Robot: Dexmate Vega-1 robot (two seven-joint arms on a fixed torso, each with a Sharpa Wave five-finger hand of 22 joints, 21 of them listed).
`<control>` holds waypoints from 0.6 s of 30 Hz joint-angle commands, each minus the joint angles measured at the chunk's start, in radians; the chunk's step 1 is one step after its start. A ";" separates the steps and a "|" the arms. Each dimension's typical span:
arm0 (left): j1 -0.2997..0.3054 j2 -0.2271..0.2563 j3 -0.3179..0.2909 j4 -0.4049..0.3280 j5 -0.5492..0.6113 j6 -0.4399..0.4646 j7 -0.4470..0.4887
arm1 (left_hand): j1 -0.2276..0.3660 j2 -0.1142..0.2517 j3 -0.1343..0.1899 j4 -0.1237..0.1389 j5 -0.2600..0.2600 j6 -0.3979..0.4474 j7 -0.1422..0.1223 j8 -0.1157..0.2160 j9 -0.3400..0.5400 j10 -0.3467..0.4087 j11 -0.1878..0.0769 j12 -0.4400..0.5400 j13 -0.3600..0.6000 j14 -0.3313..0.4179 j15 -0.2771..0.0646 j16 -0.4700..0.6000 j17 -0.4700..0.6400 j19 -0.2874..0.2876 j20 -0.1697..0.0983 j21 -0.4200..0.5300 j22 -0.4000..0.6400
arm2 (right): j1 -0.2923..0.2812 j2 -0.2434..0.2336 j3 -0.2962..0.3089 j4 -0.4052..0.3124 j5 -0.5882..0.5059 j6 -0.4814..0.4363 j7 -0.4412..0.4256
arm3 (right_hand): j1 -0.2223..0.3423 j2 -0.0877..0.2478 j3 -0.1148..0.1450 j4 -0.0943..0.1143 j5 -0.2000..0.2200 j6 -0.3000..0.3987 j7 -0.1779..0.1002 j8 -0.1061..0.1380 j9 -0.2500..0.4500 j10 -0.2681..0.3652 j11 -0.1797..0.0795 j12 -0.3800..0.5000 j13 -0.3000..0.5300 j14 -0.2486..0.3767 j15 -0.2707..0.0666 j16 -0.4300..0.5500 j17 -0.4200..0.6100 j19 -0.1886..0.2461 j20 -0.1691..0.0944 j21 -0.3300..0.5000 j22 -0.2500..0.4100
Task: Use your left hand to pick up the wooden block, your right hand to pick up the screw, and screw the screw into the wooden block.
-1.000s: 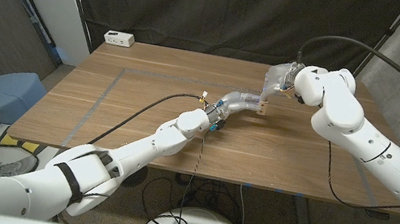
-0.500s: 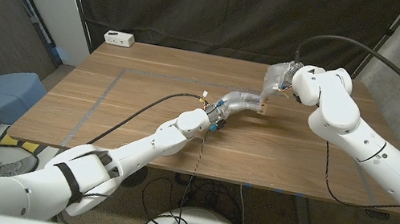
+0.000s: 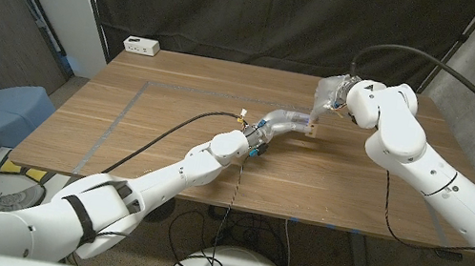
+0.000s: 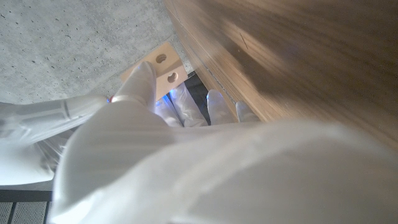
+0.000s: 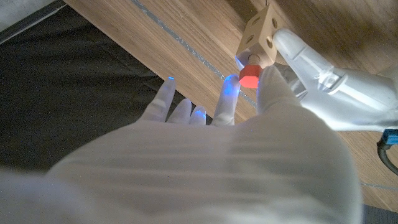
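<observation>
Turning the screw (image 5: pixel 250 74) home is the step I judge to be in hand, and doing it well means keeping its axis square to the hole while my left hand (image 3: pixel 286 120) keeps the wooden block (image 3: pixel 312 130) from twisting along with it. My left hand pinches the block well above the table (image 3: pixel 172 122), toward the far edge and right of its middle. My right hand (image 3: pixel 333 93) meets it from the far side; in the right wrist view the red screw head sits at the block's face, pinched between my thumb and a fingertip with the other fingers spread. I'd turn in short arcs with light inward pressure. If the head starts to lean I'd back off, because a crooked start will bind. I cannot tell how deep the thread has gone.

The block is pale, unfinished wood, squared off, with round holes drilled in its faces; it looks light and liable to pivot in a pinch. The screw head looks like smooth red plastic, slippery for my glossy white fingertips. The table is warm wood grain with a faint taped line across it.
</observation>
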State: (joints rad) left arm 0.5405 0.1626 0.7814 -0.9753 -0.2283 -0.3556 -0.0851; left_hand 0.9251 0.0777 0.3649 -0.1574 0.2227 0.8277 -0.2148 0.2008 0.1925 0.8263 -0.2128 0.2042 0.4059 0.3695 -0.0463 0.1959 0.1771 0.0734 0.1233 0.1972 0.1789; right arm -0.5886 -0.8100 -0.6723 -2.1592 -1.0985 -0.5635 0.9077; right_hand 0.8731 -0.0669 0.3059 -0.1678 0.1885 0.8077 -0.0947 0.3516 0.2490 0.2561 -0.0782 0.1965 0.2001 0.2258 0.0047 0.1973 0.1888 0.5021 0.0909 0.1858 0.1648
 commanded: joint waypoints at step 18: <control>0.003 -0.004 0.004 -0.009 0.004 0.008 0.009 | -0.001 0.010 0.013 0.004 0.010 0.030 0.021 0.009 0.004 0.009 -0.004 0.005 0.004 0.008 -0.041 0.000 0.003 0.006 0.002 0.008 0.004 | -0.031 0.002 0.028 0.002 -0.001 0.018 -0.045 | 0.030 0.001 0.030 0.001 -0.004 0.079 0.001 0.043 0.007 0.048 -0.010 0.016 0.002 0.035 -0.018 0.014 0.002 0.016 -0.021 0.007 0.003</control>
State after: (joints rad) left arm 0.5435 0.1623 0.7834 -0.9849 -0.2254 -0.3492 -0.0789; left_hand 0.9269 0.0756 0.3649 -0.1573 0.2268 0.8277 -0.2148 0.2008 0.1933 0.8287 -0.2152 0.2004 0.4059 0.3695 -0.0463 0.1959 0.1771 0.0734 0.1233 0.1972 0.1789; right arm -0.6128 -0.8088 -0.6511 -2.1626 -1.1043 -0.5527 0.8801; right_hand 0.8914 -0.0669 0.3261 -0.1640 0.1847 0.8721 -0.0951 0.3831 0.2535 0.2904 -0.0872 0.2077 0.2001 0.2520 -0.0109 0.2050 0.1887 0.5145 0.0786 0.1857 0.1649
